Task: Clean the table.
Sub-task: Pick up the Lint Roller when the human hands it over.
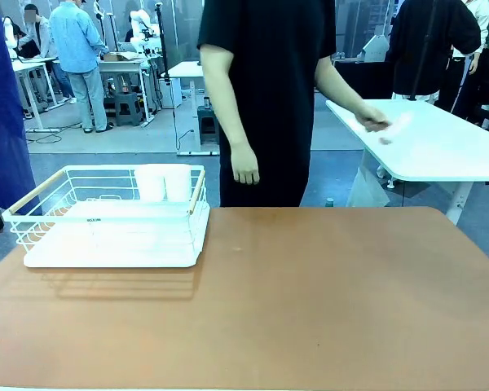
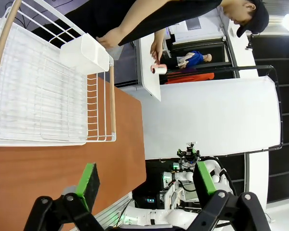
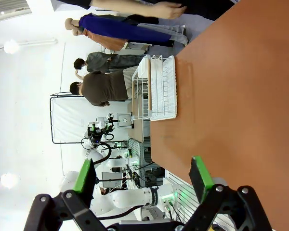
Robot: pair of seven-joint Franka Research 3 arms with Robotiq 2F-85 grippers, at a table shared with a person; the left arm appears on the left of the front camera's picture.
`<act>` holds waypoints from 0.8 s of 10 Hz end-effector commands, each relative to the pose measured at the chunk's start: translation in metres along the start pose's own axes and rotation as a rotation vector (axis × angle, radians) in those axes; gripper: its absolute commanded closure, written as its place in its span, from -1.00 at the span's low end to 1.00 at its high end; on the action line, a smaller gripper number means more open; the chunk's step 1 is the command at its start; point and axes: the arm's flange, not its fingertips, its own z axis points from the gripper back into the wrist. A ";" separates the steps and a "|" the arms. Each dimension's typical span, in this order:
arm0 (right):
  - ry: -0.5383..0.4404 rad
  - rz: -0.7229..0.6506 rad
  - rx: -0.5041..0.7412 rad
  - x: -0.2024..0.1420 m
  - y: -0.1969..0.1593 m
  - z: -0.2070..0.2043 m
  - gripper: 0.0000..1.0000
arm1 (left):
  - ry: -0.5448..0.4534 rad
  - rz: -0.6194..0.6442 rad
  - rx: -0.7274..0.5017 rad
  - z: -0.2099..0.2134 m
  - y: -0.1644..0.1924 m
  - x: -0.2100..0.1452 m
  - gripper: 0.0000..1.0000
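left gripper (image 2: 147, 175) and right gripper (image 3: 140, 171): identical black linkage fingers (image 2: 62, 211), green pads (image 2: 89, 180), silver pivot screws (image 2: 42, 200) at the joints. Person (image 1: 265, 122): black short-sleeve tee (image 1: 269, 73), black cap (image 2: 257, 17) with brim.

left gripper (image 2: 145, 180) and right gripper (image 3: 140, 175) hover with jaws spread wide (both alike).
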 end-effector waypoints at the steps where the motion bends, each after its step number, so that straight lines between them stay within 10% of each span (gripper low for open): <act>1: -0.008 -0.002 0.002 0.001 0.001 0.000 -1.00 | -0.007 -0.002 -0.002 0.003 -0.001 0.000 -1.00; 8: -0.008 -0.002 0.002 0.001 0.001 0.000 -1.00 | -0.007 -0.002 -0.002 0.003 -0.001 0.000 -1.00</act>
